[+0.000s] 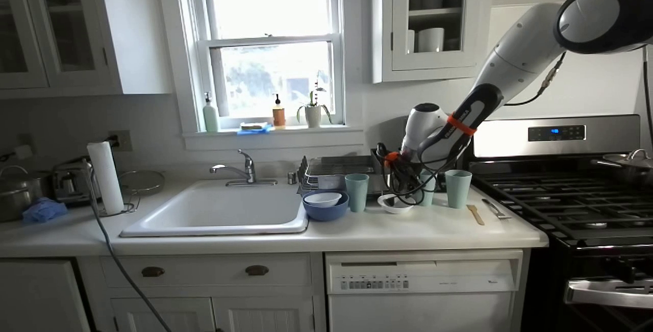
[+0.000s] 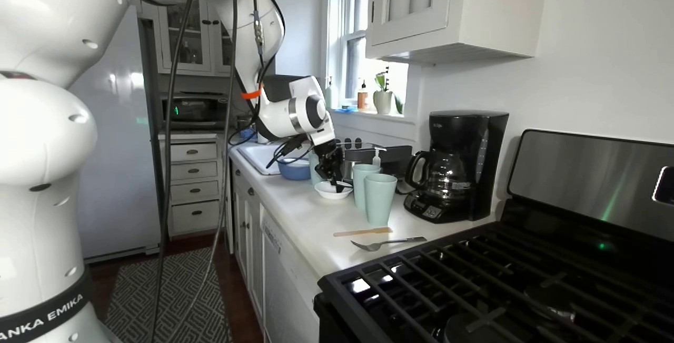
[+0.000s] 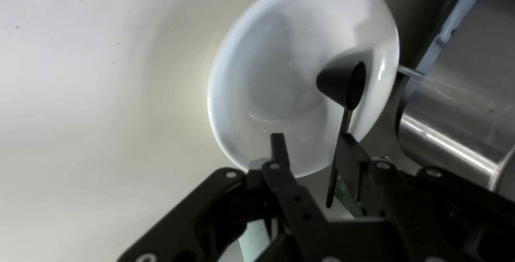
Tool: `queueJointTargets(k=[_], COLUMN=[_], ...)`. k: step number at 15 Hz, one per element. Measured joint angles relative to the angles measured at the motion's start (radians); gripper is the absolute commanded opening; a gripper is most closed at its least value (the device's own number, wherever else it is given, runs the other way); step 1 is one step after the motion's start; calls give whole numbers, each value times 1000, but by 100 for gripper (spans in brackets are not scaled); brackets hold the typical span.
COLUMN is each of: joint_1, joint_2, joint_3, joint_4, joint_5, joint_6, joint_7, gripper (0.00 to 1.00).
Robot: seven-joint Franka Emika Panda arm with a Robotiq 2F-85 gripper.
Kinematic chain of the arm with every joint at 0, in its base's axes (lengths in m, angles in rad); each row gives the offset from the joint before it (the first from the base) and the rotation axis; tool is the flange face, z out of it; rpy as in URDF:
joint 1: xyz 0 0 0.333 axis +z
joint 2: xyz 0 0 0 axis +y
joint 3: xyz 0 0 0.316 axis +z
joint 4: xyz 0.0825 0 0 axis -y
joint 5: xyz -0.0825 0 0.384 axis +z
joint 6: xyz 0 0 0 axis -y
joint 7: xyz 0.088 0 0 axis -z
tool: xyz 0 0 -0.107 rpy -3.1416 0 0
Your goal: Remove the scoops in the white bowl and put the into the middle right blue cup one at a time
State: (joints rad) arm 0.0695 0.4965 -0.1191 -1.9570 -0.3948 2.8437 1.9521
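Nearest, at the left of an exterior view, stands the white robot arm (image 2: 47, 132), its far end bent down over the counter (image 2: 310, 214). Near on the right is the black stove (image 2: 437, 274); just left of it, on the counter, lie a fork (image 2: 373, 246) and, slightly farther, a flat wooden utensil (image 2: 363, 232). Beyond these stand a pale blue-green cup (image 2: 380, 201) and, partly hidden behind it, a second cup (image 2: 359, 190), both upright, with a black coffee maker (image 2: 455, 174) to their right.

Farther on, left of the cups, the white bowl (image 2: 325, 193) sits on the counter, and the gripper (image 3: 312, 139) reaches down over it. In the wrist view its fingers (image 3: 279, 149) stand partly open. A black scoop (image 3: 336, 79) leans in the bowl, its head toward the right wall, its thin handle running out past the rim. The end of that handle shows in the gap, just beside the finger on the right; whether the two touch, I cannot tell. The finger on the left stands well apart from it.

Past the bowl come a third cup (image 1: 357, 193), upright, and to its left a blue bowl (image 1: 326, 213) with a white dish (image 1: 322, 199) inside. Farther back is the sink (image 1: 214, 230); on the windowsill (image 1: 336, 129) beyond stand an orange soap bottle (image 1: 278, 117) and a potted plant (image 1: 312, 116).
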Motion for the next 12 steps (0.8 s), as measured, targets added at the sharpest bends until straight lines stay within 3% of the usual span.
queueJointTargets(k=[3, 6, 12], joint_1=[16, 31, 79], joint_2=[33, 58, 91], joint_3=[-25, -44, -91], joint_4=[4, 8, 12], joint_5=[58, 113, 221], joint_6=[47, 107, 188], joint_7=[-30, -67, -138], gripper=[38, 33, 35])
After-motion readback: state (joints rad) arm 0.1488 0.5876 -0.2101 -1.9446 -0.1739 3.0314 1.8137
